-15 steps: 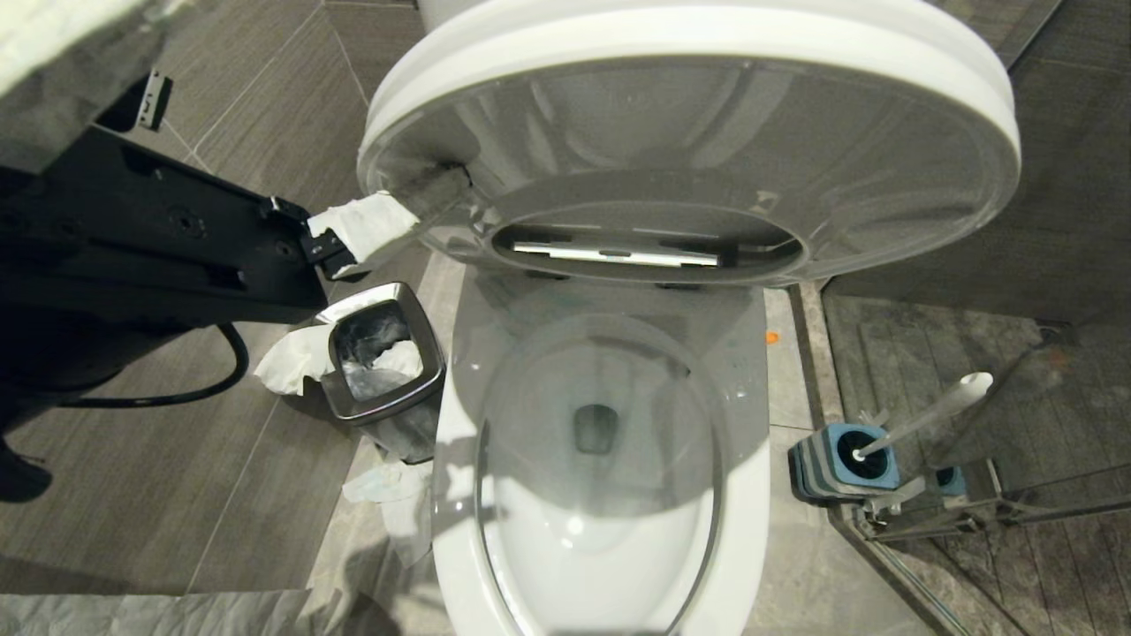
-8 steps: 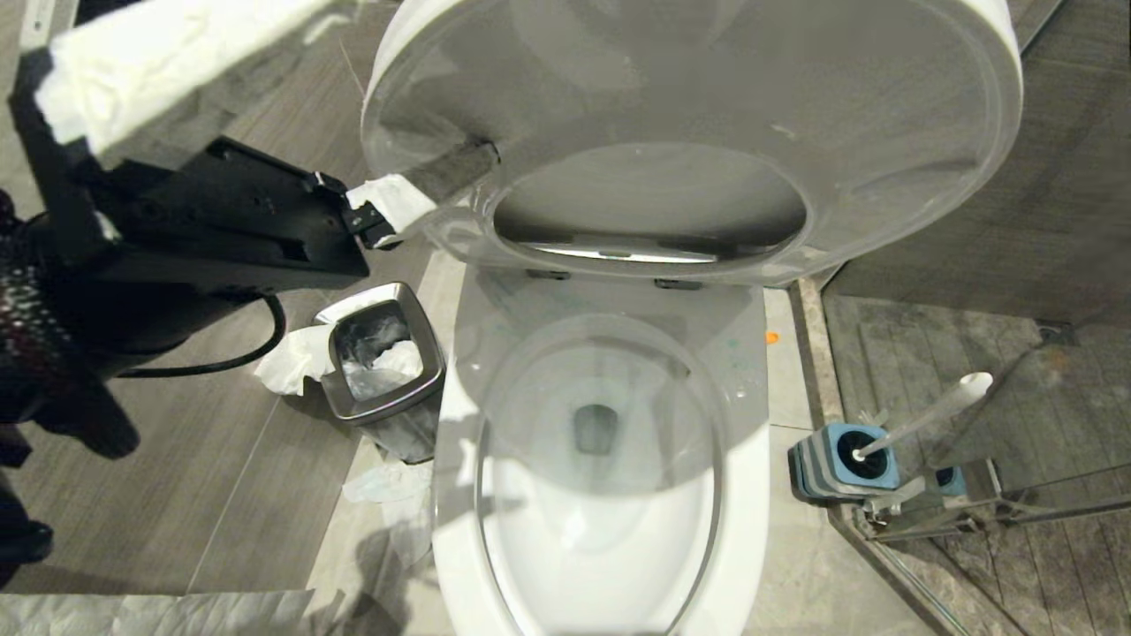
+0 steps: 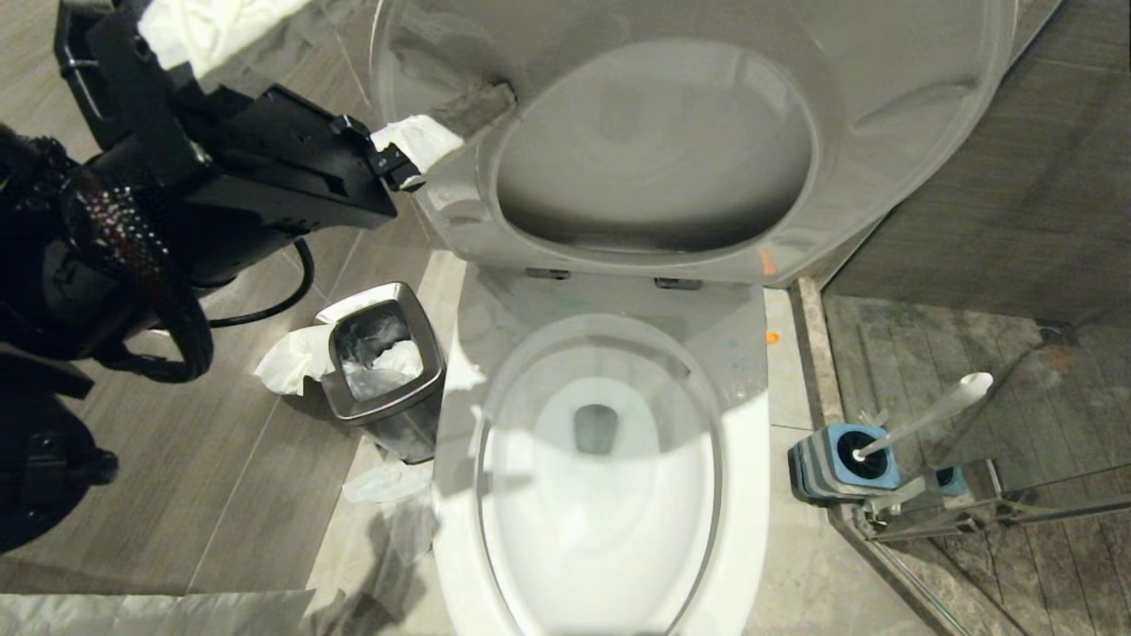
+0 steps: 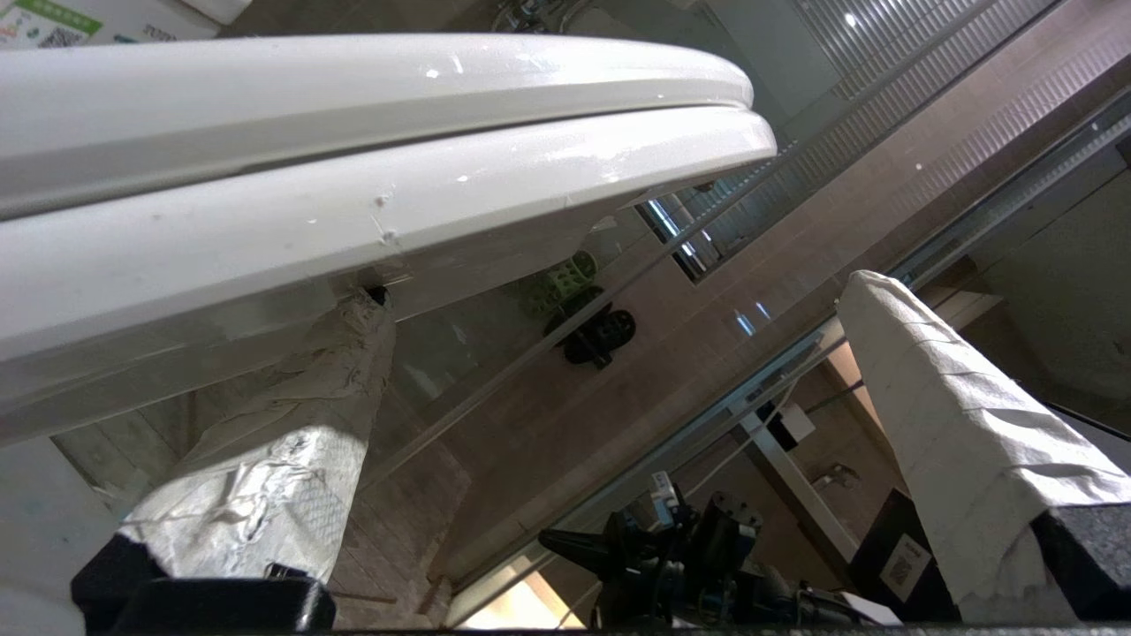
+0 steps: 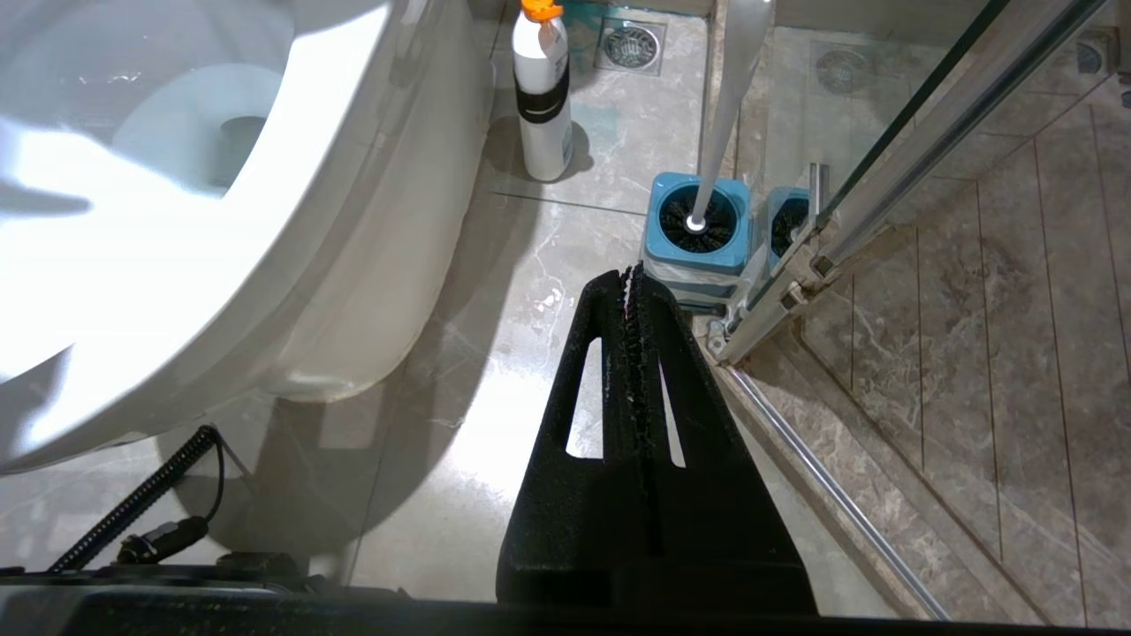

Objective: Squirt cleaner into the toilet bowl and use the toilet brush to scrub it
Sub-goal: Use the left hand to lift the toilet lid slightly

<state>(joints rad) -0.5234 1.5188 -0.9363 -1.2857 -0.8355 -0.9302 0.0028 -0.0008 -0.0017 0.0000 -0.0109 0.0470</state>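
The toilet bowl (image 3: 751, 495) is white and glossy, with water at its bottom. Faint teal specks of cleaner (image 3: 735, 355) mark the back of its rim. Its seat and lid (image 3: 884, 106) stand tilted up together. My left gripper (image 3: 362, 75) is open at the upper left, and one white-wrapped finger (image 3: 420, 141) presses under the seat's edge (image 4: 353, 203). The toilet brush (image 3: 932, 413) leans in its blue-topped holder (image 3: 844, 459) on the floor to the right. My right gripper (image 5: 629, 274) hangs shut and empty over the floor, just short of the holder (image 5: 698, 225).
A square steel waste bin (image 3: 380, 371) with crumpled tissue stands left of the toilet. A white bottle with an orange cap (image 5: 541, 88) stands on the floor beside the toilet. A glass shower partition and its metal rail (image 3: 972, 512) close off the right.
The seat and lid have swung further up and back. My left gripper has moved with them, its finger still under the seat's edge. The brush has not moved.
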